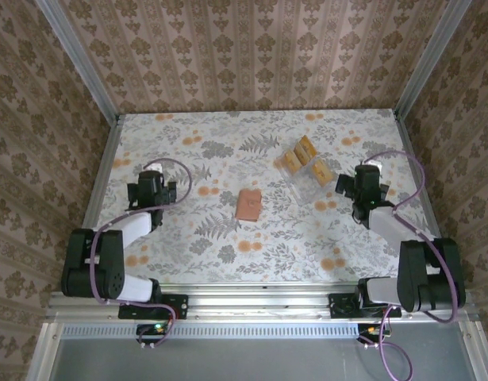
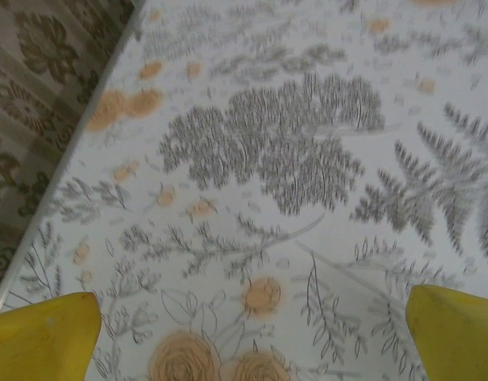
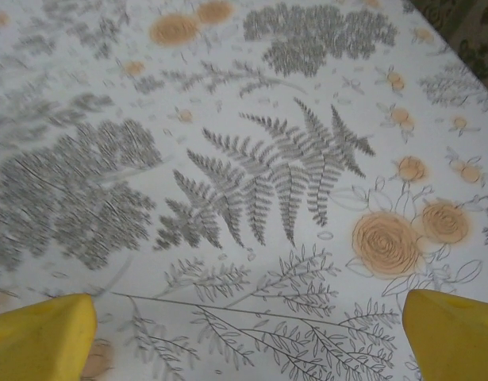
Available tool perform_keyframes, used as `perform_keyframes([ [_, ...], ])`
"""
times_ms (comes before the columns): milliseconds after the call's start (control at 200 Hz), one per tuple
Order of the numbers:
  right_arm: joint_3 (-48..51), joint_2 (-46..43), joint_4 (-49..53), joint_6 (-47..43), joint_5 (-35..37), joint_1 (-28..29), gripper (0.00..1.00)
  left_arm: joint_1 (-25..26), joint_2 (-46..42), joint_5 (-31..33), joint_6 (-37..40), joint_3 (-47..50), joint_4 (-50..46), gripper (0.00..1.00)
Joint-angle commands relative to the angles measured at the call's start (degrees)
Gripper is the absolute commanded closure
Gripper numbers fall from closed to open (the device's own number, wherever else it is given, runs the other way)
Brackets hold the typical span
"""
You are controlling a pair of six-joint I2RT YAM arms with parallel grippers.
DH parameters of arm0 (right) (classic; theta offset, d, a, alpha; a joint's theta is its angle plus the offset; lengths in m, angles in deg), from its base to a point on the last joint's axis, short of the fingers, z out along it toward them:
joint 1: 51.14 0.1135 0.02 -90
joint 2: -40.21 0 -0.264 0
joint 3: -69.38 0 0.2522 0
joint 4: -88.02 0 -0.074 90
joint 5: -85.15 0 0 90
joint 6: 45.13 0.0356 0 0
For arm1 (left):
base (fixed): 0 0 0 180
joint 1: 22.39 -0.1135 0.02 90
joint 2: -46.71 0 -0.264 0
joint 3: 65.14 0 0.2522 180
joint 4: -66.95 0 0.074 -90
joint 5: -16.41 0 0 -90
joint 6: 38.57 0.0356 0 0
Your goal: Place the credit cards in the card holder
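Observation:
The salmon-pink card holder lies flat and closed near the middle of the floral table. Three golden-orange credit cards sit at the back right, in and around a clear plastic stand. My left gripper hovers over the left side of the table, well away from the holder. It is open in the left wrist view, with nothing between its yellow fingers. My right gripper is just right of the stand and cards. In the right wrist view it is open, with only tablecloth between its fingers.
The table is walled in by patterned panels on the left, back and right. Its left edge shows in the left wrist view. Bare tablecloth lies between the two grippers around the holder.

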Motion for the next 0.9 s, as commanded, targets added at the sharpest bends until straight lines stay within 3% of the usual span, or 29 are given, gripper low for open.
perform_keyframes([
  [0, 2.27, 2.45, -17.62, -5.14, -1.11, 0.09, 0.0, -1.14, 0.56, -3.86, 2.63, 2.71, 16.33, 0.0],
  [60, 4.73, 2.77, -25.38, -5.98, -6.08, -0.03, 0.0, -2.76, 2.36, -8.02, 2.24, 4.55, 22.66, 0.0],
  [190, 11.88, 12.45, -47.78, -8.13, -9.95, 0.56, 0.0, -3.99, 7.21, -10.37, 1.77, 6.42, 29.91, 0.0],
  [335, 7.72, 11.11, -37.03, -8.66, -13.91, -0.04, 0.0, -5.14, 8.64, -12.83, 1.5, 6.96, 32.23, 0.0],
  [475, 8.09, 11.23, -38.23, -8.99, -13.45, 0.32, 0.0, -5.18, 8.35, -13.04, 1.09, 6.8, 31.13, 0.0],
  [550, 8.31, 11.23, -38.78, -9.84, -9.14, 2.25, 0.0, -5.18, 8.46, -13.05, 1.26, 6.77, 31.35, 0.0],
  [895, 6.91, 11.67, -36.36, -9.33, -11.01, 1.35, 0.0, -5.18, 8.5, -12.91, 1.42, 6.88, 31.53, 0.0],
])
